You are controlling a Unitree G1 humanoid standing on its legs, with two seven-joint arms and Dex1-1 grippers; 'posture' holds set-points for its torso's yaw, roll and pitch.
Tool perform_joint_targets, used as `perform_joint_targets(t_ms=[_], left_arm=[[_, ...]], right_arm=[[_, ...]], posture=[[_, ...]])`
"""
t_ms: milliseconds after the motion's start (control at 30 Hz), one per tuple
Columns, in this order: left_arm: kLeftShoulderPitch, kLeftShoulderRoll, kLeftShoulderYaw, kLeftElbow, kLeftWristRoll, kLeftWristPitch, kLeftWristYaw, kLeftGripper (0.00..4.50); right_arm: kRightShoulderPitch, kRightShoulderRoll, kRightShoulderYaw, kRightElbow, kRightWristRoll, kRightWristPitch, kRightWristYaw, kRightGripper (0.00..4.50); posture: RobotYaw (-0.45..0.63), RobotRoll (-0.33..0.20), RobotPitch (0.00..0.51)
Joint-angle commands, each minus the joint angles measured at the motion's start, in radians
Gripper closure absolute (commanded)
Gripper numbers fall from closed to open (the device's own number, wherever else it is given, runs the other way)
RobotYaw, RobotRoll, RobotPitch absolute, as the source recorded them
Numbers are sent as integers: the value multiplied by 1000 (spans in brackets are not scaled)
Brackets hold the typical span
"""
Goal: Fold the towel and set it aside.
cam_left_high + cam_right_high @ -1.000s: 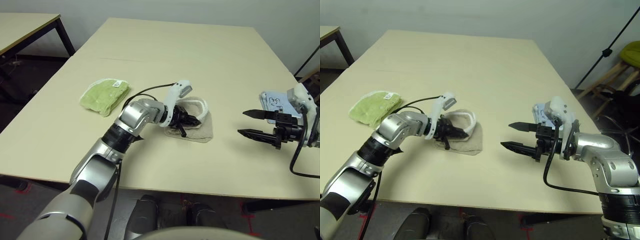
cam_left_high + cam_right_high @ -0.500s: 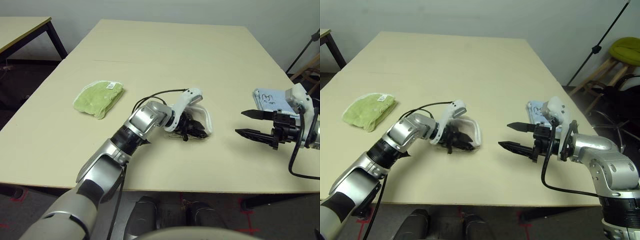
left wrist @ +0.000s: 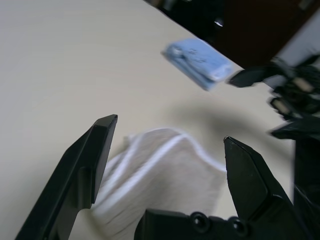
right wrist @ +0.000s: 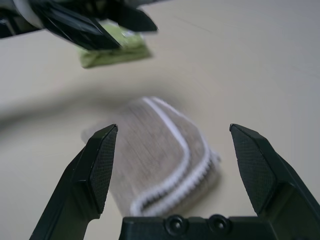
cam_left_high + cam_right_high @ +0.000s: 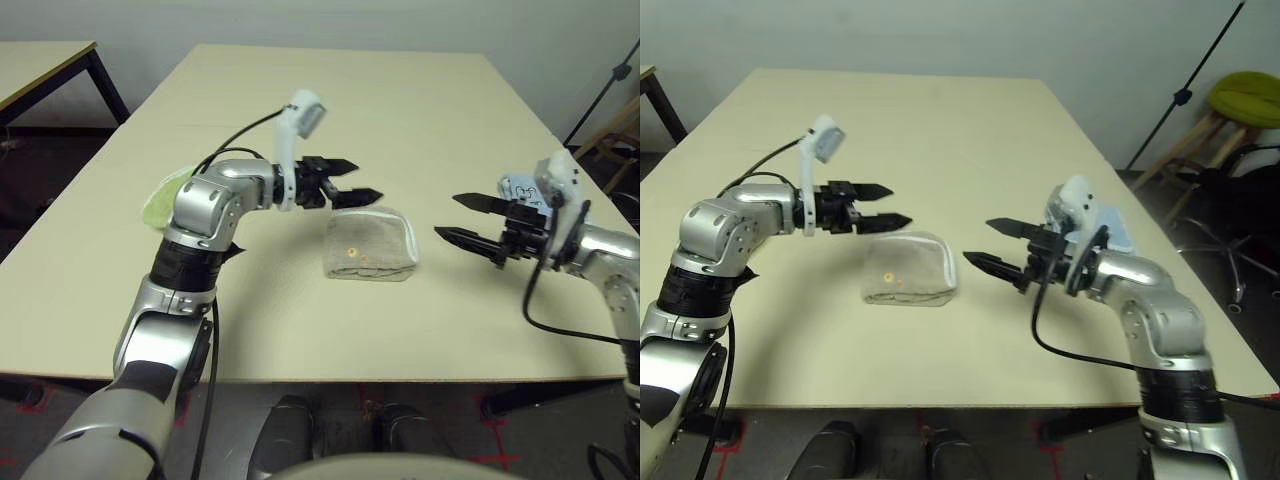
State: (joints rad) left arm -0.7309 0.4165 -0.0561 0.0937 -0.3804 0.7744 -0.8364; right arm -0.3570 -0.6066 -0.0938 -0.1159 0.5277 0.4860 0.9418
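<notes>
The left gripper [image 5: 352,187] hangs above the tabletop [image 5: 420,120], fingers spread wide, holding nothing. Just below and beside it the folded beige towel [image 5: 369,245] lies mid-table toward the near edge. The right gripper [image 5: 468,220], likewise agape and empty, hovers near the towel's right side. A light blue cloth [image 3: 197,61] lies by the right edge, a lime-green cloth [image 4: 114,50] toward the left.

Three cloths are counted on the worktop [image 5: 420,110]: one beige towel [image 5: 368,245], one lime-green cloth [image 4: 114,52] and one light blue cloth [image 3: 198,62]. Two claws are seen, the left claw [image 5: 356,184] and the right claw [image 5: 454,218].
</notes>
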Motion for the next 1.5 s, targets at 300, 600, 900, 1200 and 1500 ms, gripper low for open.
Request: perform_joint_targets(t_ms=[300,600,900,1200,1500], left_arm=[[182,-61,-26,6,33,-142,50,2411],[209,-78,-135,76,104,-203,44,4457],[215,-108,-176,233,193,-302,59,4457],[158,-115,-46,116,64,-151,55,4457],[96,-159,-47,233,109,-218,107,4457]], right_arm=[[24,105,72,31,-40,-19,-72,2556],[80,144,154,93,-130,-65,-95,4500],[71,157,226,340,-301,-151,-152,4500],[3,191,70,243,-77,-62,-88,4500],[-85,276,75,329,-115,-136,-136,4500]], posture=[[114,0,62],[98,0,67],[99,0,56],[97,0,56],[98,0,60]])
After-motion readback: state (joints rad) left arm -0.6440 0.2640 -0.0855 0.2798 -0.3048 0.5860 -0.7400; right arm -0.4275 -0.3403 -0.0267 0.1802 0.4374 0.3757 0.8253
